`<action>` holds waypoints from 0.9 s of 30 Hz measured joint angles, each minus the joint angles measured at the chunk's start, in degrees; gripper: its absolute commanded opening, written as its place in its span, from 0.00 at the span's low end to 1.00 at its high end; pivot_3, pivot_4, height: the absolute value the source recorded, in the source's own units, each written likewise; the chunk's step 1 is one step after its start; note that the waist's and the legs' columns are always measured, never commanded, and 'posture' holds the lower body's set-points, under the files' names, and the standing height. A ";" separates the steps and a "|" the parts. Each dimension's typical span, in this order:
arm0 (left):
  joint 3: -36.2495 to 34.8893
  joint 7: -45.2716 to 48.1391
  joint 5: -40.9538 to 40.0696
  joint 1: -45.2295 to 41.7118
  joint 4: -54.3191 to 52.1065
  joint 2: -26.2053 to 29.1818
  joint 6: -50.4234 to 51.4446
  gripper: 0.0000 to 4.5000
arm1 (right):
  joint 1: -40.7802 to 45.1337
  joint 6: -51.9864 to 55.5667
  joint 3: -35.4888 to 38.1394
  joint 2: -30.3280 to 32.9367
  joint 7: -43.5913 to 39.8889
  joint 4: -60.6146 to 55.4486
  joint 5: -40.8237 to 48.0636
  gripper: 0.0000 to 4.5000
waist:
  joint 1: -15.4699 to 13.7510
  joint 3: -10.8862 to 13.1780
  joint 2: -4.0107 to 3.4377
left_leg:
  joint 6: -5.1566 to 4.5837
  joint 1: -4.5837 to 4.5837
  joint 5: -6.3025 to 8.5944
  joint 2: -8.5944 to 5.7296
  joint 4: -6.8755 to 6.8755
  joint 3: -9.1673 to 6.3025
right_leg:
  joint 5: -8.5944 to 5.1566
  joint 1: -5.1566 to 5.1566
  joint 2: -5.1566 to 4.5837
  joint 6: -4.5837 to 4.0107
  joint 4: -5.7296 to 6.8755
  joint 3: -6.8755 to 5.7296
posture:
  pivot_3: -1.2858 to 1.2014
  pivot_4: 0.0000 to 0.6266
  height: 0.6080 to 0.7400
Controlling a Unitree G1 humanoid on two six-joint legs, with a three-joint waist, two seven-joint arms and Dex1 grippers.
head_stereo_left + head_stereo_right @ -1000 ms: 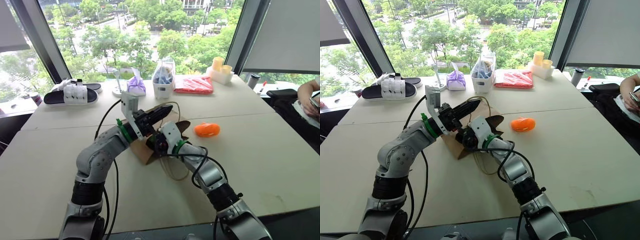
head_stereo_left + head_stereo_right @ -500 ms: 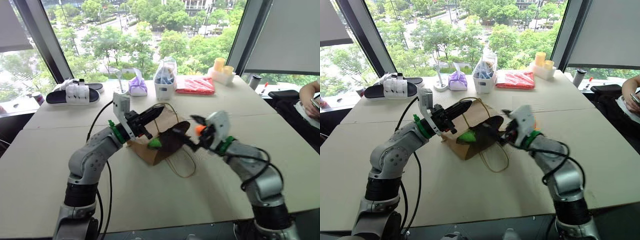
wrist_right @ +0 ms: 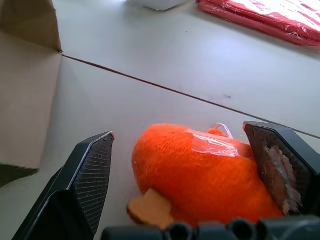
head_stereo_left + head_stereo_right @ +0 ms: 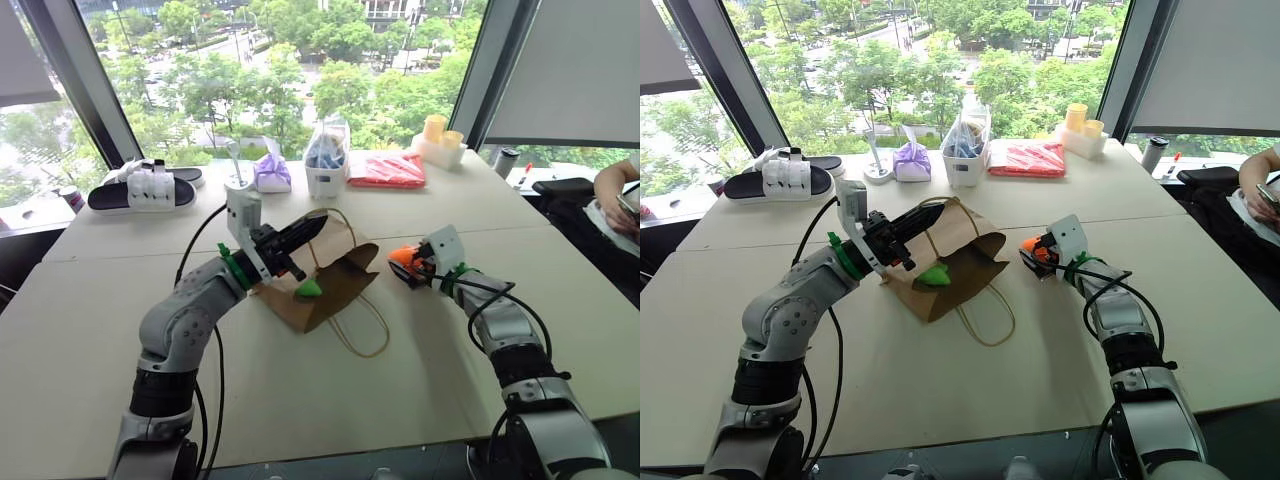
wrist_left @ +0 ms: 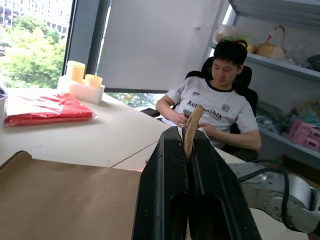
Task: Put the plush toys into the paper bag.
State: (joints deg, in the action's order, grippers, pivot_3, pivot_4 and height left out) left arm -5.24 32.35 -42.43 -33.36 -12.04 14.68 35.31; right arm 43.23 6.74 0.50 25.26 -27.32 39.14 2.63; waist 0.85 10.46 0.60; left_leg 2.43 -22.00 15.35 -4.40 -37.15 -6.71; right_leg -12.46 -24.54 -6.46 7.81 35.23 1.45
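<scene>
While the left end effector (image 4: 300,236) pinches the paper bag's upper edge between shut fingers and holds its mouth open, the right end effector (image 3: 192,165) stands wide around the orange toy (image 3: 200,172), one finger on either side and neither clearly pressing yet. This looks like the grasp of the second toy: the green toy (image 4: 310,289) already sits just inside the bag (image 4: 335,285), which lies on its side on the table (image 4: 300,400) with its opening towards the right arm.

Next, I judge, the fingers need to close on the fuzzy oval, lift it clear, and carry it across to the bag's mouth (the gap is short, but the loose loop handle (image 4: 360,335) trails on the table near that path).

Orange toy: soft, furry, rounded, with a small flat tan tab and a clear glossy patch; it should squash under grip. Bag: stiff, creased brown kraft paper. Farther back lie a flat red packet (image 4: 388,170) and a pair of slippers (image 4: 145,186).
</scene>
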 measured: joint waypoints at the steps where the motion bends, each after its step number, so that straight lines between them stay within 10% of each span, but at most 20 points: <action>1: 0.00 -0.09 0.08 0.03 -0.02 0.00 -0.01 0.00 | 0.45 -1.11 -0.15 0.00 0.06 1.74 -0.45 0.99 | 0.01 0.00 0.00 | 0.00 -0.01 0.00 0.00 0.00 0.00 | 0.00 0.00 0.00 0.00 -0.01 0.00 | 0.52 0.24 1.00; 11: 0.00 -0.41 0.47 0.02 -0.29 -0.01 -0.65 0.00 | 1.96 -4.86 -0.80 0.86 -0.07 6.56 -2.93 0.09 | 0.29 0.00 0.00 | 0.00 0.01 0.00 0.00 -0.02 0.01 | 0.00 0.00 0.00 0.00 0.01 0.00 | 0.52 0.24 1.00; 16: 0.03 -0.39 0.72 -0.14 -0.20 -0.41 -0.95 0.00 | -2.74 -2.92 -0.71 3.10 -1.74 -1.58 -3.20 0.09 | -0.40 0.00 0.00 | -0.01 -0.06 0.01 -0.03 -0.08 -0.07 | 0.00 0.05 -0.01 0.00 -0.03 -0.02 | 0.52 0.24 1.00; 27: 0.05 0.57 0.68 -3.00 2.58 -0.62 -0.85 0.00 | -27.78 28.48 4.14 9.63 -8.54 -68.53 15.13 0.09 | 0.11 0.01 -0.02 | -0.36 0.00 0.21 0.06 -0.08 -0.03 | 0.00 0.01 0.04 0.01 0.03 -0.04 | 0.52 0.24 1.00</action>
State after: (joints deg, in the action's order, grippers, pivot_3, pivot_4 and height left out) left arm -5.19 32.92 -41.76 -36.36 -9.47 14.07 34.46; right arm 15.45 35.22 4.64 34.89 -35.86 -29.38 17.76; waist 0.96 10.46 0.58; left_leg 2.07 -22.01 15.56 -4.34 -37.23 -6.74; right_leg -12.46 -24.53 -6.42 7.81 35.26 1.42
